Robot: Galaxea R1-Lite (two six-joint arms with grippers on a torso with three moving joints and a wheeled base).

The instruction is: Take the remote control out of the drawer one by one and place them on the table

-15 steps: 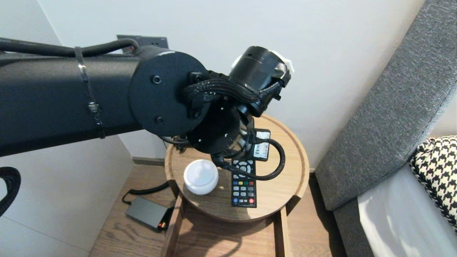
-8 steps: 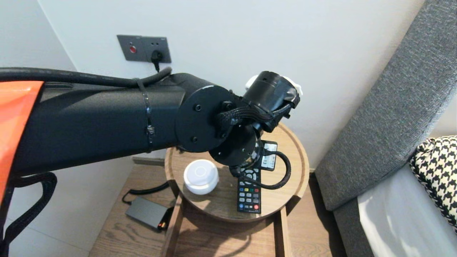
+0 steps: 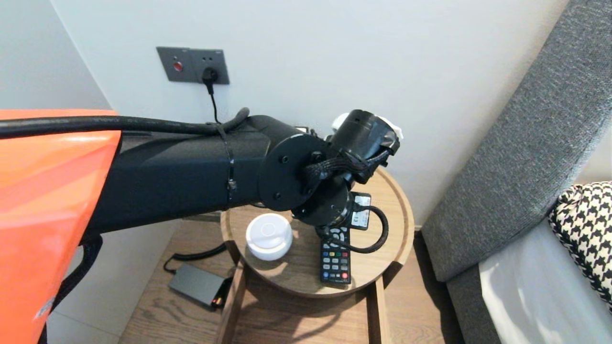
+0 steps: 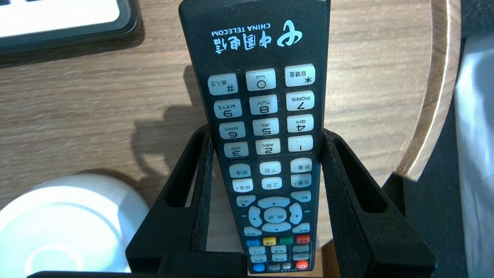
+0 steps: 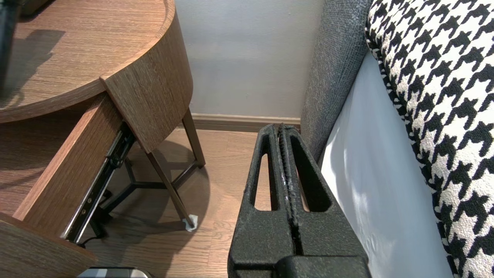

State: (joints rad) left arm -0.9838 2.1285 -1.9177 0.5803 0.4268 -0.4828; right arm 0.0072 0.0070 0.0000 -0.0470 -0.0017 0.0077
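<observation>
A black China Telecom remote [image 3: 335, 260] [image 4: 266, 127] lies lengthwise between the fingers of my left gripper [image 4: 266, 133], which is shut on its sides around the number keys. The remote hangs just over the round wooden table [image 3: 382, 258], its lower end near the table's front edge. In the head view the left wrist covers the fingers. A white round lidded object [image 3: 268, 236] [image 4: 65, 224] stands on the table just beside the gripper. My right gripper [image 5: 278, 129] hangs parked and shut, empty, over the floor by the bed.
A black device with a white label [image 3: 360, 210] lies behind the remote. The table's drawer [image 5: 58, 166] is pulled out below the front edge. A power adapter [image 3: 198, 285] lies on the floor, a grey headboard [image 3: 516, 157] and a houndstooth pillow [image 3: 585, 224] are on the right.
The left arm has swung lower and to the right in the head view, uncovering the wall socket. The remote has shifted with it, slightly right and toward the table's front edge.
</observation>
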